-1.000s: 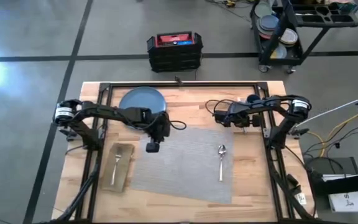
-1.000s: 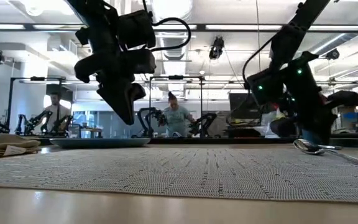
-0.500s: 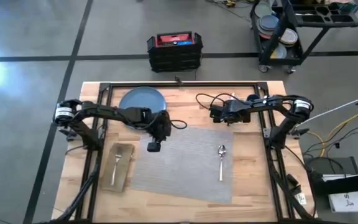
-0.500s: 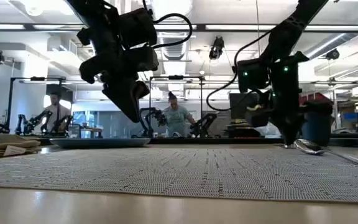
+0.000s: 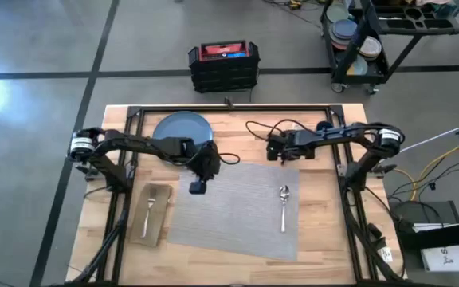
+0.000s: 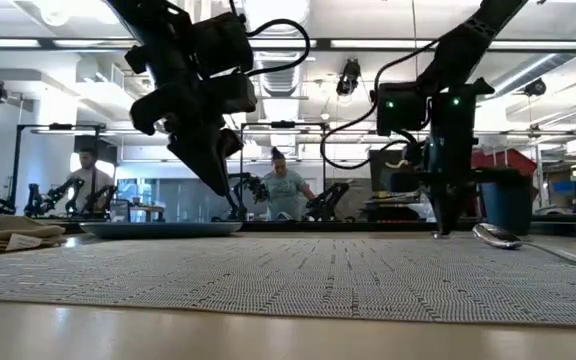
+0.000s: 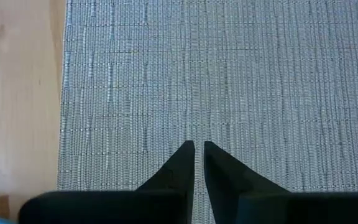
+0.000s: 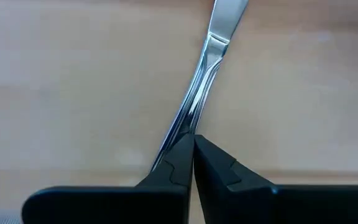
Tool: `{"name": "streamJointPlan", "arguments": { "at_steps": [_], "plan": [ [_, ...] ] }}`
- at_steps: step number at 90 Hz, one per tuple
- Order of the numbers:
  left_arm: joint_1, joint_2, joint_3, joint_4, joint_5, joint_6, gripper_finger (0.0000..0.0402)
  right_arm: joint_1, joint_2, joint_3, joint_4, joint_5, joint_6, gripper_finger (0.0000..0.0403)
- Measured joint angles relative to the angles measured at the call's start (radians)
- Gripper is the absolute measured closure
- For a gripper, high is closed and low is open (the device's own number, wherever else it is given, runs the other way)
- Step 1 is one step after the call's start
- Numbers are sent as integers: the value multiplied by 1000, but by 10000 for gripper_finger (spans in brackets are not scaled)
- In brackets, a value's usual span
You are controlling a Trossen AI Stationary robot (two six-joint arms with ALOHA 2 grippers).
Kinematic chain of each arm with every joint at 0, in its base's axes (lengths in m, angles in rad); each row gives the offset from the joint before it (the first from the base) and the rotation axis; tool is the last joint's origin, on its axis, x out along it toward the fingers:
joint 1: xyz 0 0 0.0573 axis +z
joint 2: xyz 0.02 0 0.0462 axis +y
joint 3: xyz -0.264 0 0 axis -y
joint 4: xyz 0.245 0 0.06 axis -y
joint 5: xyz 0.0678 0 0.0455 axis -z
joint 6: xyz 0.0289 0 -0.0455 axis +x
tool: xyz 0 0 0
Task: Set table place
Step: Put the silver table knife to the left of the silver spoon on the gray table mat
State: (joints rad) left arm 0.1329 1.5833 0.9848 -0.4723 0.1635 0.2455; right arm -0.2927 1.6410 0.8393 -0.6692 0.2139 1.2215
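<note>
The grey placemat [image 5: 237, 209] lies mid-table with the spoon [image 5: 284, 206] on its right part. Left of it, the fork [image 5: 148, 210] rests on the tan napkin [image 5: 151, 214]. The blue plate [image 5: 182, 127] sits at the far left, and the dark-blue cup [image 5: 323, 126] at the far right. My left gripper [image 5: 197, 188] hangs shut above the placemat's far left corner, touching nothing. My right gripper [image 5: 272, 153] is beyond the placemat's far edge, shut on the silver knife [image 8: 199, 102]. My right gripper pinches the knife's narrow part [image 8: 188, 127] between its two fingertips. The fingers point down from above and stand across the knife. The knife lies about level at their tips, over the bare wood. Whether it touches the table, I cannot tell.
A black frame [image 5: 229, 108] runs round the table's far edge and sides. Beyond the table stand a black and red case [image 5: 223, 65] and a black cart [image 5: 373, 40] with stacked dishes. A person [image 6: 284, 190] shows in the room behind.
My right gripper has gone toward the table's left edge with the knife, along the placemat's far edge. It has tipped from slanted to pointing straight down, and the knife is now about level. The cup, hidden behind it before, now shows in the low view.
</note>
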Motion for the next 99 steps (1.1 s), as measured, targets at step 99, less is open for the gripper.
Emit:
{"name": "streamJointPlan", "arguments": {
  "at_steps": [99],
  "plan": [
    [-4,205,3,388,152,-22,400,-22,-40,22,-19,96,-4,403]
  ]
}}
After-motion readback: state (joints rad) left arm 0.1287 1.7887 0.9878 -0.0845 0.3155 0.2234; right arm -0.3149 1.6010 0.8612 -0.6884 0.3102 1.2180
